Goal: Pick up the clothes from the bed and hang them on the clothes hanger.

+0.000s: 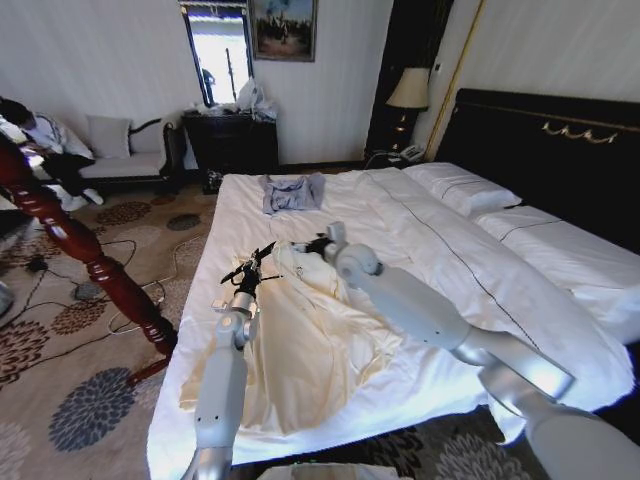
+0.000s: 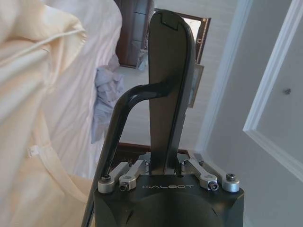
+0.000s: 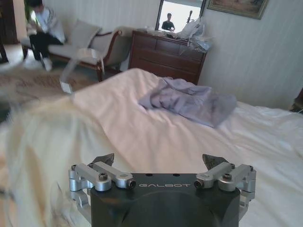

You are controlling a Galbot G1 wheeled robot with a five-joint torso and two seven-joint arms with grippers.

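The clothes (image 1: 310, 350), a long cream garment, lie spread on the near left part of the bed (image 1: 450, 250); they also show as cream fabric (image 2: 28, 118) and as a blurred pale mass (image 3: 38, 142). My left gripper (image 1: 250, 274) hovers over the garment's upper left edge, shut (image 2: 168, 19) on the thin black clothes hanger (image 1: 248, 264), whose curved bar (image 2: 123, 109) runs into the fingers. My right gripper (image 1: 318, 243) is at the garment's collar end, jaws wide open (image 3: 161, 161) with nothing between them.
A small grey-blue garment (image 1: 293, 192) lies farther up the bed. A dark red turned wooden post (image 1: 80, 250) leans left of the bed. The black headboard (image 1: 540, 150) and pillows are at the right. A sofa (image 1: 125, 165) and dresser (image 1: 232, 140) stand against the far wall.
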